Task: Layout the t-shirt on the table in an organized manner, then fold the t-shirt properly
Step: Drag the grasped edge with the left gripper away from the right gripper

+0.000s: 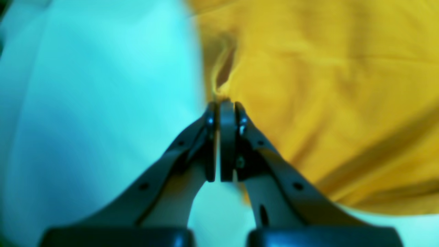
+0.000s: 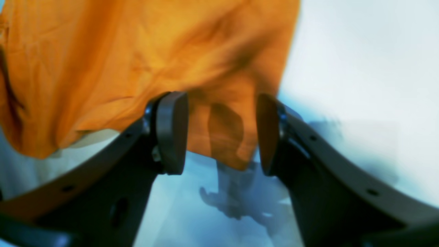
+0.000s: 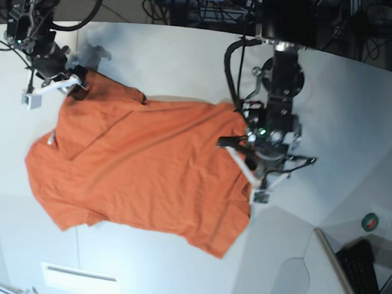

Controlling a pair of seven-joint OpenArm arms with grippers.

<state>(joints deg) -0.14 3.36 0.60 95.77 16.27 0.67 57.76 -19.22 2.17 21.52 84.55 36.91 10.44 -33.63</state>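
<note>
L gripper pinched shut on shirt edge, table beside. R wrist view: R gripper jaws apart round corner lying on table, no grip yet. Base: shirt spread rumpled on table. Layout step; next needs R closing, then pulling flat.

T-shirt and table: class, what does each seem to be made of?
The t-shirt: soft woven or knit cloth, matte orange; it creases and drapes. The table: hard, smooth white surface, perhaps laminate; it takes faint shadows.
</note>
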